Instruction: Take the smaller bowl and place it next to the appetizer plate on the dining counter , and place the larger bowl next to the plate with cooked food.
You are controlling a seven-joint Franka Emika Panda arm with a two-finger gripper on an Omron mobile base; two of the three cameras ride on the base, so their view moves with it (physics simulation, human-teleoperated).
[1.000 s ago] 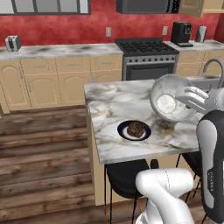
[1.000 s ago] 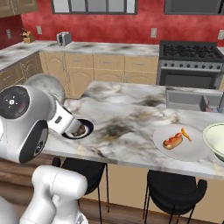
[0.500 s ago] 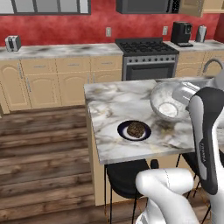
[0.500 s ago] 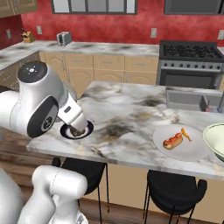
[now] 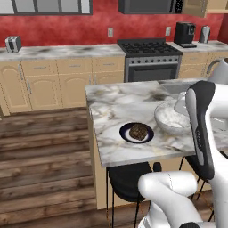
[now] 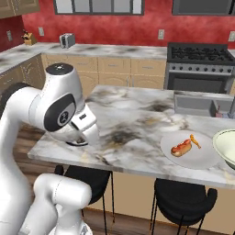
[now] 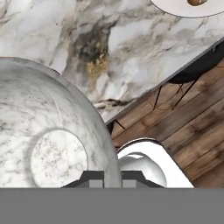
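The claw (image 7: 112, 177) is clamped on the rim of the small bowl (image 5: 171, 119), which is near the tabletop (image 5: 116, 104), just right of the navy plate (image 5: 136, 132); whether it already rests there is hard to tell. Stone-like and rigid, it is probably heavy and smooth, so a rim pinch could slip or tip; set it down gently.
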